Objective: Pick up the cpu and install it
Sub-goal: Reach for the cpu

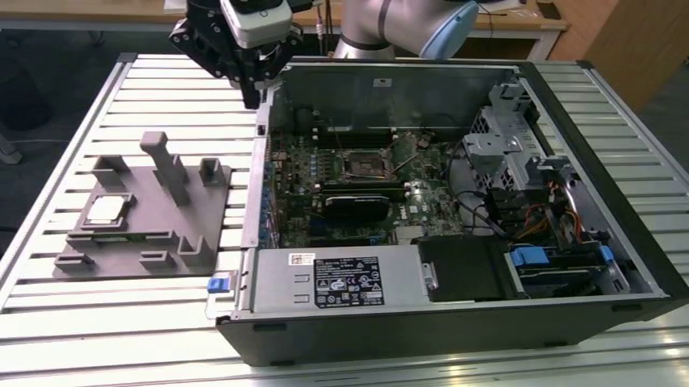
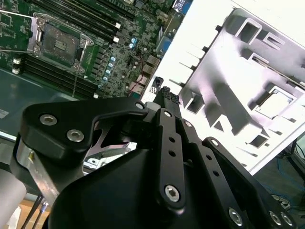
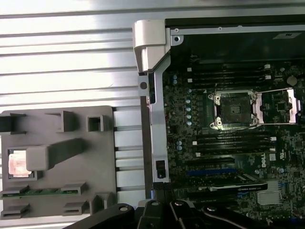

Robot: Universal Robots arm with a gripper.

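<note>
The cpu (image 1: 105, 210) lies flat in a square recess of a grey plastic holder (image 1: 140, 246), on the slatted metal worktop (image 1: 64, 145) at the exterior view's left, beside the open computer case (image 1: 453, 322). Its pale metal top faces up. In the first wrist view a grey post of the holder (image 3: 66, 176) hides one edge of the cpu (image 3: 18, 163).

The gripper (image 1: 253, 101) hangs at the far left corner of the case, above the case's left wall, well apart from the cpu and with nothing in it. In the exterior view and in the second wrist view its jaws are together, tapering to a single tip (image 2: 165, 93).

Inside the case the green motherboard (image 1: 431, 197) lies flat. The socket (image 1: 366, 164) sits in its far half, a dark square with a metal frame, and its middle is bare. In the second wrist view the socket (image 2: 59, 44) shows with its frame and lever lifted off to the side, and memory slots run alongside it. A black card lies just near of the socket in the exterior view.
</note>
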